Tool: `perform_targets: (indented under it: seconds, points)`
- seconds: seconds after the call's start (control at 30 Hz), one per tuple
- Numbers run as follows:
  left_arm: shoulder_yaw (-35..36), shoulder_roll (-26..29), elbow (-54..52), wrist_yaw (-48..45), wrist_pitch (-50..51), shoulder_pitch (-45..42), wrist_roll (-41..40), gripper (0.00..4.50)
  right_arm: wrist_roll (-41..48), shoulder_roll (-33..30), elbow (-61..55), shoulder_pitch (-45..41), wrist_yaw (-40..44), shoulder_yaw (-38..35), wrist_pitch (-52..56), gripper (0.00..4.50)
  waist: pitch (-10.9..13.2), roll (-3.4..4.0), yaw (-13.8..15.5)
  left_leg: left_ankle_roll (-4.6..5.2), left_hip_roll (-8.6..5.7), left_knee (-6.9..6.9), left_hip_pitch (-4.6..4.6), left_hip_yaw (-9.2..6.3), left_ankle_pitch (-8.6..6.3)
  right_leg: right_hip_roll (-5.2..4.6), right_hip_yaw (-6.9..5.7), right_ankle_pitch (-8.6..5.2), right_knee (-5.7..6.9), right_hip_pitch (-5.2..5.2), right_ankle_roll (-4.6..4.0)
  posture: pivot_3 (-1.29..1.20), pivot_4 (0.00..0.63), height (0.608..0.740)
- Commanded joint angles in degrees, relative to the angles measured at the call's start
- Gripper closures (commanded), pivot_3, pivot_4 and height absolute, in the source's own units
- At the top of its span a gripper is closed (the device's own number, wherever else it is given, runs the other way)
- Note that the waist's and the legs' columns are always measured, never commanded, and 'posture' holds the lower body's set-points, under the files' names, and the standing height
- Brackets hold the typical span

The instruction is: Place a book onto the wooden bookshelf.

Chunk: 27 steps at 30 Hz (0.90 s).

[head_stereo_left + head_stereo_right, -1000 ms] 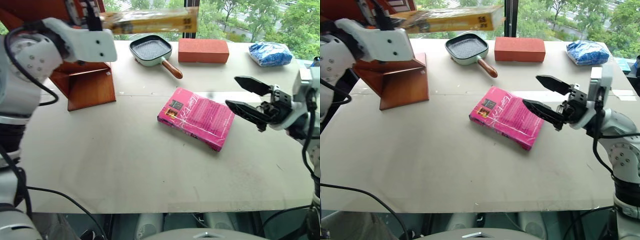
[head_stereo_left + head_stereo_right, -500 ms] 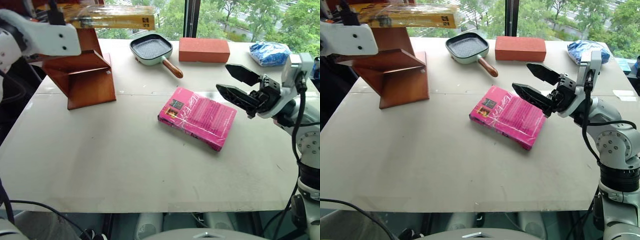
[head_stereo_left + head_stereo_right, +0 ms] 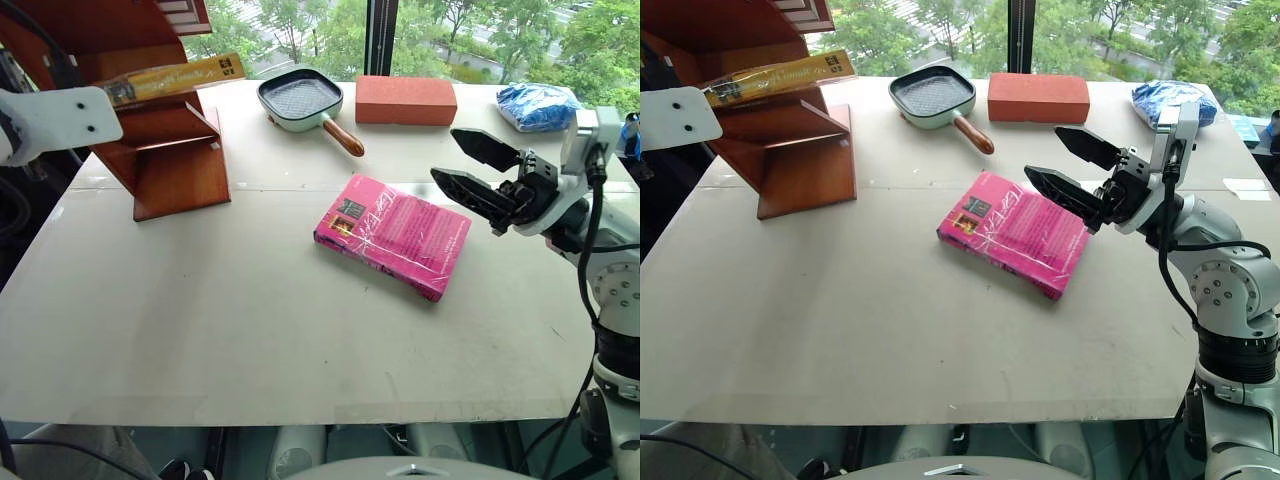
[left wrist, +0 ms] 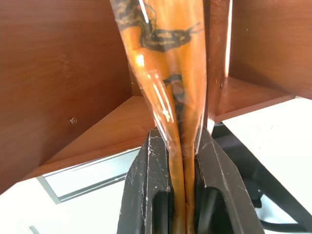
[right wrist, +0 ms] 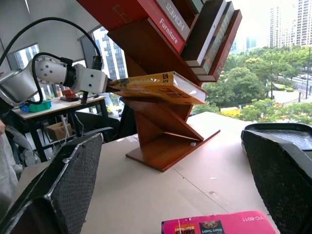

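The task looks well advanced but not finished. At about ten o'clock on the pale surface point(image 3: 250, 330), the left gripper point(image 4: 184, 146) has its black fingers clamped on one short end of the book point(image 3: 780, 77), a yellow-orange paperback in glossy wrap. The book hangs in the air at the mouth of the wooden bookshelf point(image 3: 170, 160), just over one of its slanted boards; whether it touches the wood cannot be told. Its long axis runs roughly level, from the gripper at nine o'clock towards three o'clock, with the free end tipped slightly upward and the flat cover facing mostly up. What is left, by my judgement, is to lower it onto the board and let go. Further right, a pink book point(image 3: 393, 235) lies flat near the middle. At three o'clock the right gripper point(image 3: 475, 170) hovers above the surface with its fingers wide apart, holding nothing.
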Motion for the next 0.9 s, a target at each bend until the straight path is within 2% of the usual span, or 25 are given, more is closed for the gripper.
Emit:
perform_targets:
  seconds: [0.03, 0.2, 0.23, 0.27, 0.3, 0.33, 0.5, 0.6, 0.73, 0.87, 0.9]
  points:
    - [1.8, 0.2, -0.1, 1.3, 0.7, -0.3, 0.3, 4.08, 0.0, 0.2, -1.2, -0.3, 0.1, -1.1, -1.5, 0.0, 0.0, 0.0, 0.0, 0.0, 0.0, 0.0, 0.01, 0.0, 0.0, 0.01, 0.01, 0.0, 0.02, 0.0, 0.0, 0.0, 0.15, 0.74]
    - [1.3, 1.1, 0.7, 1.1, 1.8, -1.7, 0.9, 1.89, -0.3, 0.3, -1.2, 0.2, 0.2, -1.3, -1.9, 0.0, 0.0, 0.0, 0.0, 0.0, 0.02, 0.0, 0.03, 0.01, 0.0, 0.02, 0.02, 0.0, 0.04, 0.0, 0.0, 0.0, 0.15, 0.74]
    - [1.4, 1.3, 0.7, 1.0, 2.0, -1.6, 1.0, 1.28, -0.4, 0.3, -1.2, 0.3, 0.3, -1.2, -2.0, 0.0, 0.0, 0.0, 0.0, 0.0, 0.01, 0.0, 0.03, 0.02, 0.0, 0.02, 0.02, 0.0, 0.04, 0.0, 0.0, 0.0, 0.15, 0.74]
    - [1.5, 1.5, 0.5, 0.7, 2.4, -1.5, 0.9, 0.97, -0.6, 0.4, -1.1, 0.4, 0.3, -1.2, -2.2, 0.0, 0.0, 0.0, 0.0, 0.0, 0.01, 0.0, 0.03, 0.03, 0.0, 0.02, 0.03, 0.0, 0.04, 0.0, 0.0, 0.0, 0.15, 0.74]
    - [1.8, 1.8, 0.2, 0.5, 2.7, -1.2, 0.8, 0.37, -0.7, 0.4, -1.0, 0.3, 0.4, -1.1, -2.3, 0.0, 0.0, 0.0, 0.0, 0.0, 0.01, 0.0, 0.03, 0.04, 0.0, 0.02, 0.04, 0.0, 0.04, 0.0, 0.0, 0.0, 0.15, 0.74]
    - [2.2, 2.0, -0.2, 0.3, 3.2, -1.0, 0.8, 0.05, -0.8, 0.5, -0.8, 0.2, 0.4, -1.0, -2.3, 0.0, 0.0, 0.0, 0.0, 0.0, 0.01, 0.0, 0.03, 0.04, 0.0, 0.02, 0.04, 0.0, 0.04, 0.0, 0.0, 0.0, 0.15, 0.74]
    - [5.3, 3.7, -3.3, -0.6, 6.5, -0.1, 0.1, 0.05, -1.6, 0.9, 0.7, -0.5, 1.5, -0.8, -2.8, 0.0, 0.0, 0.0, -0.1, 0.0, 0.02, 0.0, 0.03, 0.04, 0.0, 0.02, 0.04, 0.0, 0.03, 0.0, 0.0, 0.0, 0.15, 0.74]
    - [9.2, 2.3, -8.2, -3.7, 12.0, 0.3, -3.6, 0.05, -2.0, 0.9, 1.6, -0.8, 2.4, -0.5, -3.1, 0.0, 0.0, 0.0, 0.0, 0.0, 0.02, 0.0, 0.03, 0.07, 0.0, 0.02, 0.06, 0.0, 0.03, 0.0, 0.0, 0.0, 0.15, 0.74]
    - [13.9, -6.0, -20.0, -9.4, 27.7, -1.8, -15.8, 0.05, -2.8, 1.0, 2.9, -0.9, 3.3, -0.3, -3.5, 0.0, 0.0, -0.01, 0.2, 0.0, 0.02, 0.02, 0.04, 0.06, 0.0, 0.01, 0.05, 0.0, 0.04, 0.02, 0.0, 0.0, 0.15, 0.74]
    - [16.7, -19.5, -32.3, -10.4, 44.6, -3.0, -30.2, 0.05, -4.6, 0.1, 3.7, 0.9, 4.5, -0.5, -4.4, 0.0, 0.0, 0.01, 0.1, 0.0, 0.03, 0.22, 0.09, 0.01, 0.0, 0.03, 0.03, 0.0, 0.09, 0.17, 0.01, 0.0, 0.15, 0.74]
    - [17.2, -22.8, -34.6, -9.9, 46.0, -2.0, -32.8, 0.05, -5.0, -0.1, 3.6, 1.6, 4.9, -0.8, -4.7, 0.0, 0.0, 0.0, 0.1, 0.0, 0.03, 0.27, 0.1, 0.01, 0.0, 0.04, 0.05, 0.01, 0.08, 0.21, 0.01, 0.0, 0.15, 0.74]
